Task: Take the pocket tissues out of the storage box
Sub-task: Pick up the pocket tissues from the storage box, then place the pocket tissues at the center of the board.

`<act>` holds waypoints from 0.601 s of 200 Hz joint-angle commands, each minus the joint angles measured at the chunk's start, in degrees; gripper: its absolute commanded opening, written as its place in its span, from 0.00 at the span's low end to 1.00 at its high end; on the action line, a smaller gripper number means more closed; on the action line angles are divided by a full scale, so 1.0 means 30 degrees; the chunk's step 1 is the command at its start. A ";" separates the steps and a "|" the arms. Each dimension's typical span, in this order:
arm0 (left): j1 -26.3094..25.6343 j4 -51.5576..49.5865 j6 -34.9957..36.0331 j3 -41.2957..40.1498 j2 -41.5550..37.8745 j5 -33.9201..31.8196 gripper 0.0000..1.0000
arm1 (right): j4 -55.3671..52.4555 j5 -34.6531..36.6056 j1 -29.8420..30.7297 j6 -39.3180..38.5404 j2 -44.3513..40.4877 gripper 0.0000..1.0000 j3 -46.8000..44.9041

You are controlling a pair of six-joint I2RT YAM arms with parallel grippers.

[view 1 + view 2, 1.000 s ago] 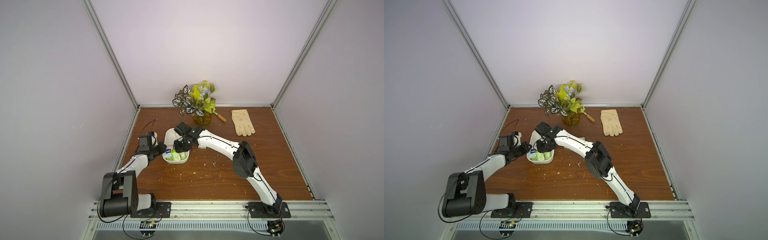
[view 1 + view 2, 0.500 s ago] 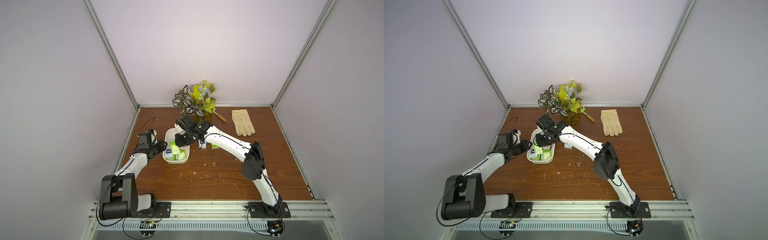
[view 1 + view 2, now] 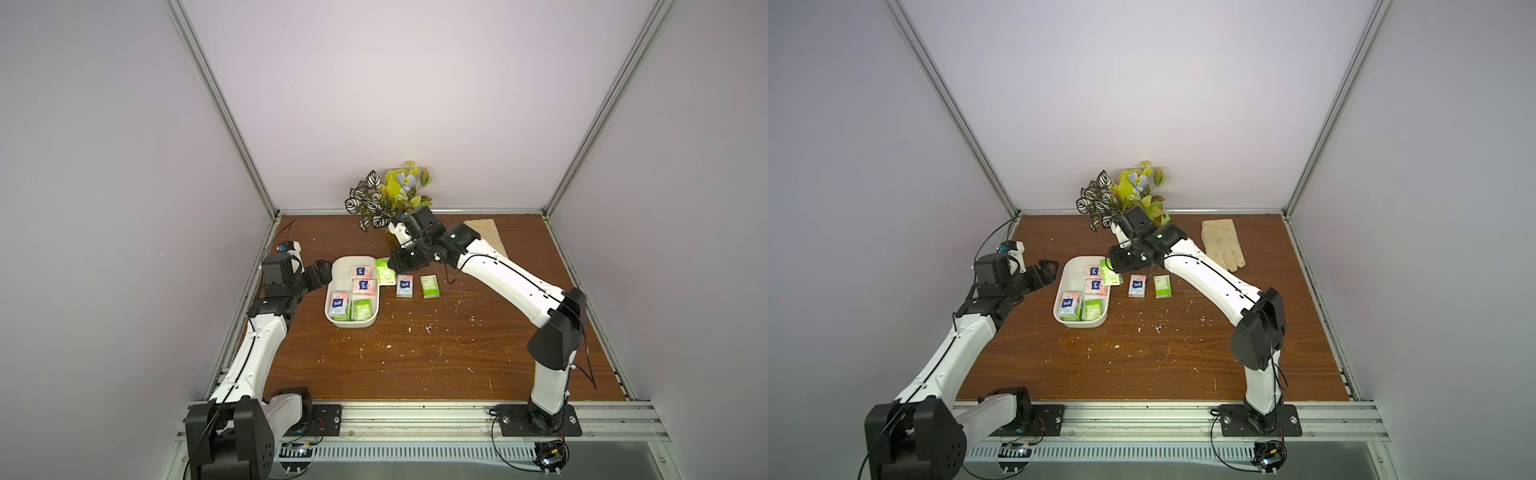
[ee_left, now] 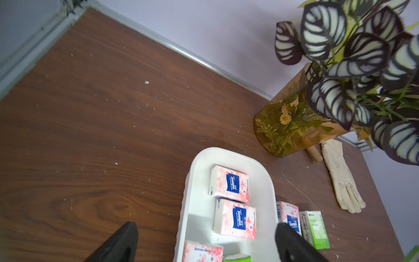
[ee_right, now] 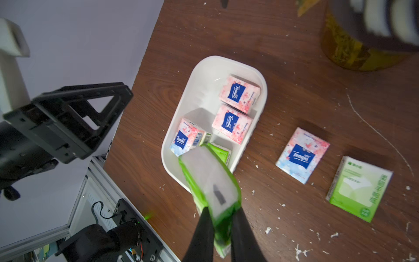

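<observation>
The white storage box [image 3: 331, 305] [image 3: 1080, 323] [image 4: 188, 204] sits left of the table's middle. In it lie three pink pocket tissues [image 3: 363, 286] [image 5: 232, 123] and two green ones [image 3: 361, 309]. My right gripper [image 3: 392, 262] [image 5: 222, 209] is shut on a green packet [image 3: 384, 272] [image 5: 210, 179], held above the box's right rim. A pink packet [image 3: 404, 286] [image 5: 302, 154] and a green packet [image 3: 429, 286] [image 5: 360, 188] lie on the table to the right. My left gripper [image 3: 326, 272] [image 4: 206, 224] stands open and empty at the box's left rim.
An amber plant pot [image 4: 292, 122] with striped leaves [image 3: 374, 203] stands at the back, close behind my right wrist. A cream glove [image 3: 1223, 245] [image 4: 340, 181] lies at the back right. White flecks dot the wooden table [image 3: 415, 353]. Walls close in three sides.
My right gripper has lifted a green packet out of the box and carried it to the right. My left gripper has opened and let go of the box's rim.
</observation>
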 commanded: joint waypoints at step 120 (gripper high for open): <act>0.0193 0.0342 0.0531 -0.1743 -0.1682 -0.1730 0.99 | 0.0011 -0.4877 -0.9710 -0.7222 -0.2612 0.13 -0.7819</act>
